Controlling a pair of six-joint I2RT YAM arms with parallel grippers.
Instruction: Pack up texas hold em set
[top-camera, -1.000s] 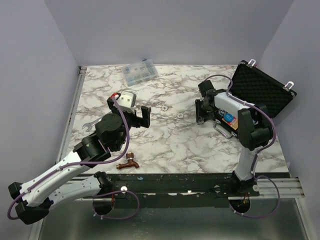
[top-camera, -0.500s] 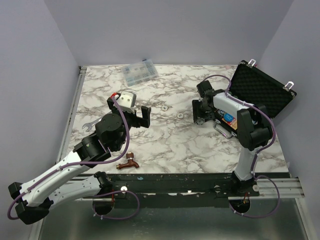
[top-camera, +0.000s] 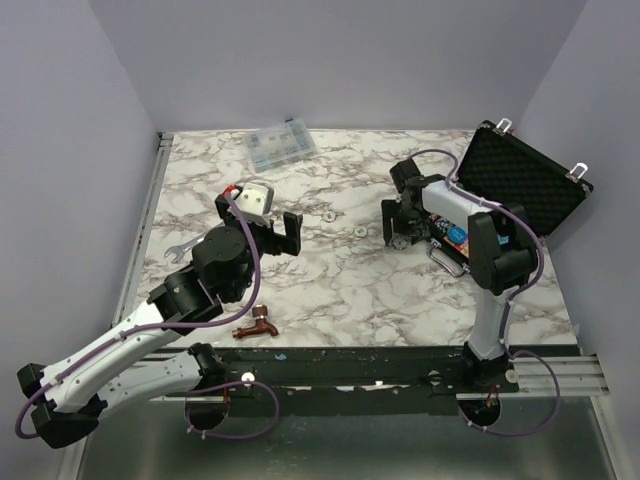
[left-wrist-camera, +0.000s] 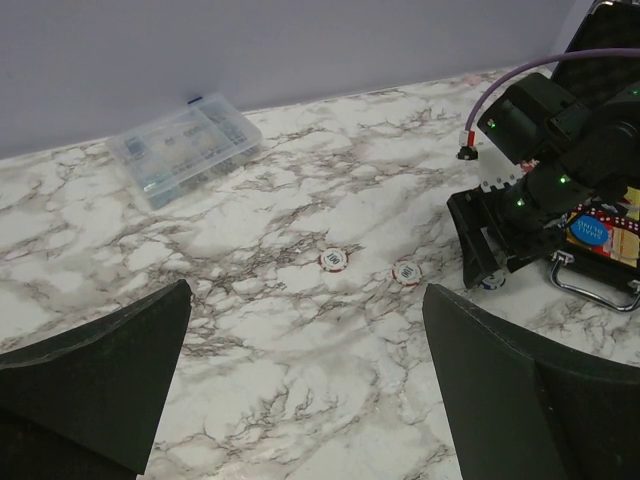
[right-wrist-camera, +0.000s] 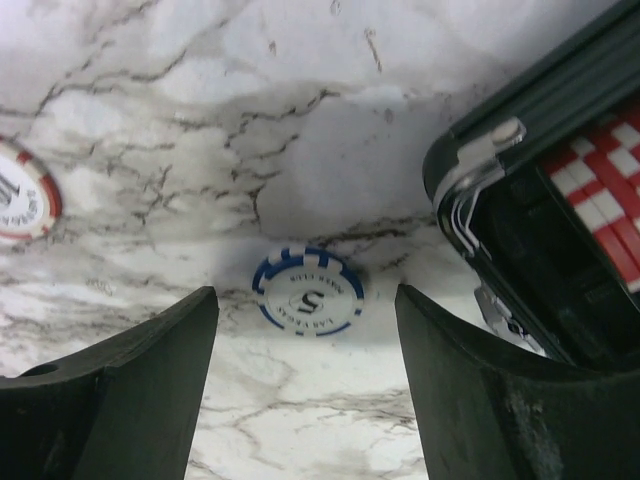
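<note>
**Right gripper (top-camera: 398, 234) over a loose blue chip (right-wrist-camera: 307, 292) – case (top-camera: 520, 175) open in the upper right**

In the wrist view the right gripper's jaws are spread apart, with the blue chip lying flat on the marble worktop (top-camera: 340, 290) between them. Neither finger touches it, so nothing's held. The case's silver-trimmed corner sits just beside the chip at the right of that frame, with red-and-white chip rows (right-wrist-camera: 600, 190) showing inside. From above, the lid stands up with its black foam facing the camera. A red-edged chip (left-wrist-camera: 333, 260) and a second chip (left-wrist-camera: 406, 271) lie mid-frame, apart from the case. The left gripper (top-camera: 277, 232) hangs wide and empty, left of centre. The clear compartment box (top-camera: 281, 143) is at the top – the copper faucet (top-camera: 256, 325) is near the bottom edge.
</note>
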